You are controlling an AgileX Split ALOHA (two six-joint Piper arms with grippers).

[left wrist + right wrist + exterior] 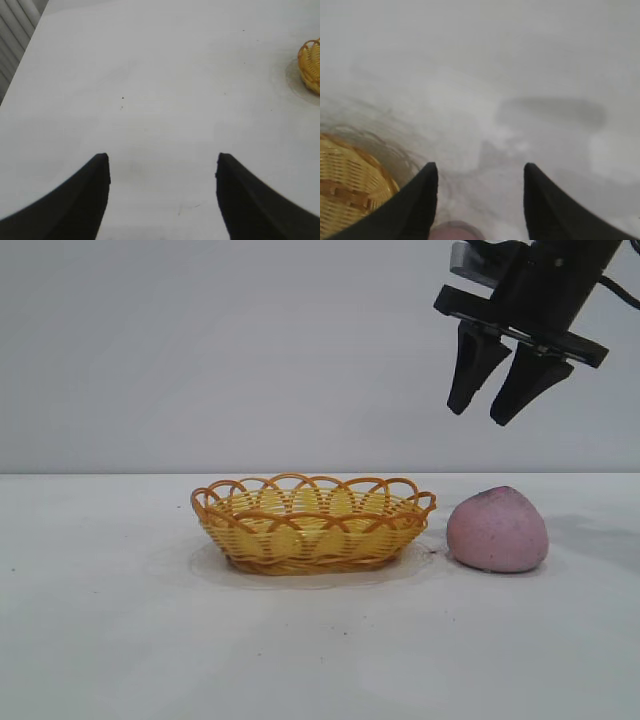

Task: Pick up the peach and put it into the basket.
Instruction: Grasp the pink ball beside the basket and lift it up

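Hovering my right gripper (483,408) just above the peach (498,531), I see its jaws roughly half open and holding nothing. Clear air lies between fingertips and fruit. The peach sits on the white table (100,640), just beside the basket (312,523) but apart from it. The basket looks empty, though its floor is partly hidden. My left gripper (162,165) is parted over bare tabletop, empty.

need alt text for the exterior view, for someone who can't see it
A pink peach sits on a white table just right of an empty yellow and orange woven basket, apart from it. The right gripper hangs above the peach, black fingers open and pointing down, holding nothing. The left arm is out of this view.
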